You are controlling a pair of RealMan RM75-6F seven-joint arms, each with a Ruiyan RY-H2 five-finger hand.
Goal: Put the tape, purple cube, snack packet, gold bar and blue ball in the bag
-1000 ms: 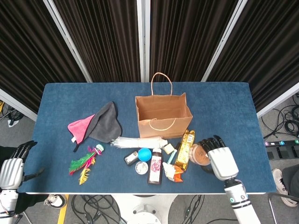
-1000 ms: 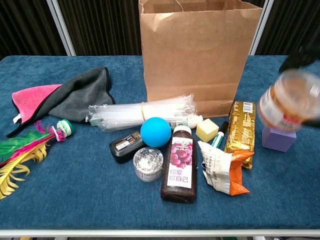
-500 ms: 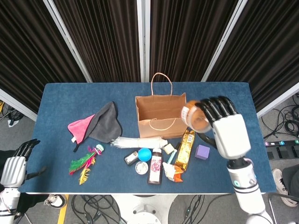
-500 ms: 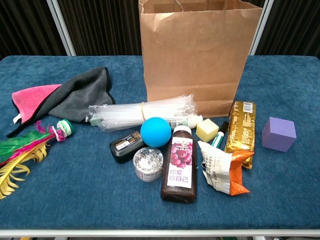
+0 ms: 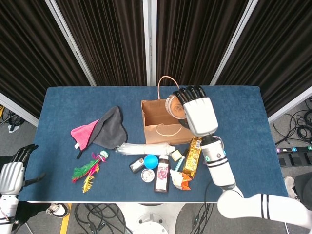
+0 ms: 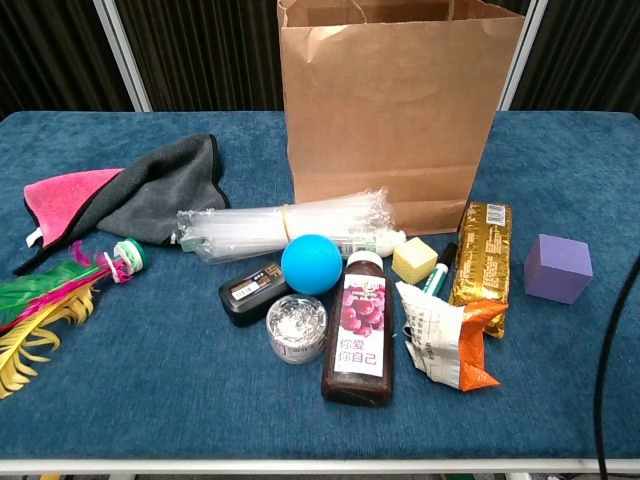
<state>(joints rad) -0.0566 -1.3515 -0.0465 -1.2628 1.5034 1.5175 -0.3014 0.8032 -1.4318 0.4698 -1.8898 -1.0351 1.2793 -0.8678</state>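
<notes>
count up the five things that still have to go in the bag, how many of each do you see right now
Tape: 1, held by the right hand over the bag
Purple cube: 1
Snack packet: 1
Gold bar: 1
Blue ball: 1
Total: 5

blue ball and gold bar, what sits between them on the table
In the chest view, between the blue ball and gold bar sit the dark juice bottle's cap and a pale yellow block.

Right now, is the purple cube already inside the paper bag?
No, in the chest view the purple cube rests on the blue table, to the right of the gold bar and outside the paper bag.
</notes>
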